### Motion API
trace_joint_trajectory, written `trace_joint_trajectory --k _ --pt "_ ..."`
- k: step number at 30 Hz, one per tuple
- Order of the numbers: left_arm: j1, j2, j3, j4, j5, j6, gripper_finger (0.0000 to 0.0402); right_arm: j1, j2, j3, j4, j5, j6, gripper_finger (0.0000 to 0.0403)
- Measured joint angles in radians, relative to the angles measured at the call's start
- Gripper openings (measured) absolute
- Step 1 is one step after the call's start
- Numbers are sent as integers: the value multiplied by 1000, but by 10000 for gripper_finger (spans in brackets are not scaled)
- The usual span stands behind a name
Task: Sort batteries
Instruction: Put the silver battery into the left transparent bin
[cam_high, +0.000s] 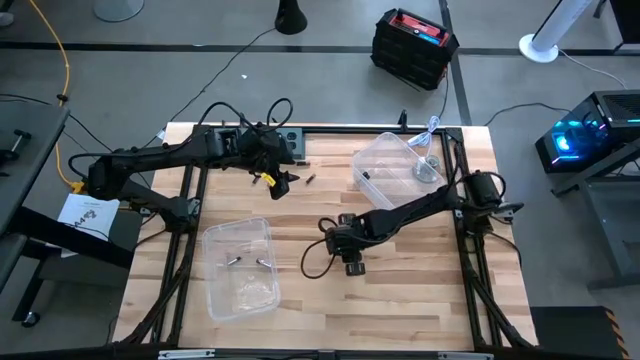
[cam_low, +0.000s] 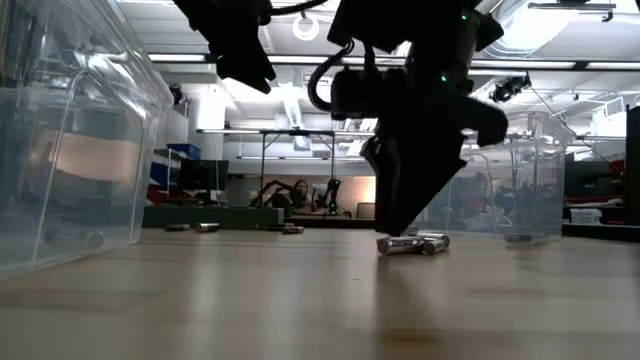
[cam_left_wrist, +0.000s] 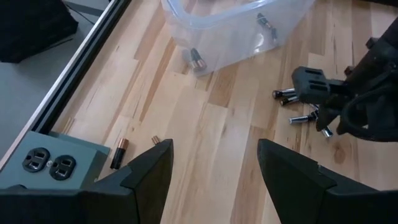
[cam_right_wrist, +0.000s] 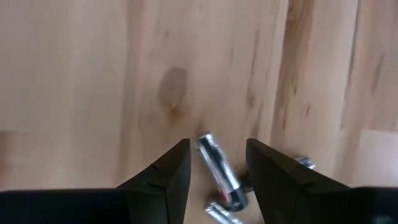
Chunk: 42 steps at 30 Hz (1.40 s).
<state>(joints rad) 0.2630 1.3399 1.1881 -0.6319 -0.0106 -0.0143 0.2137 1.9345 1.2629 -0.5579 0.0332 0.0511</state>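
Silver battery (cam_right_wrist: 217, 168) lies between my right gripper's (cam_right_wrist: 217, 163) open, empty fingers; several binned, several left; left gripper (cam_left_wrist: 214, 165) open, idle.

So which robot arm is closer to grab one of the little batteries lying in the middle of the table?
The right one. Its hand hangs open right over a silvery battery in the loose pile, which sits between its fingers. The left hand is open too, but up near the table's far edge by the power outlet.

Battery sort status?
Partly done: two batteries lie in the near bin, more in the far bin. In hand: the right hand, open, straddles a silver battery in the loose pile. Left: that pile and strays by the outlet. Left hand open, empty.
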Motion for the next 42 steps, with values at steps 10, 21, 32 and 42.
trace_joint_trajectory --k 10,21,32,42 --pt "0 -4 1 5 0 -37 225 10 74 5 6 -14 -128 139" --pt "3 -172 181 4 -7 -4 225 -70 -5 31 -1 42 -106 33" --pt "-89 -412 222 -227 -47 -366 217 -176 -14 337 187 14 -215 20" --pt "-440 -381 139 -897 -57 -998 64 -213 -14 440 321 -232 -150 20"
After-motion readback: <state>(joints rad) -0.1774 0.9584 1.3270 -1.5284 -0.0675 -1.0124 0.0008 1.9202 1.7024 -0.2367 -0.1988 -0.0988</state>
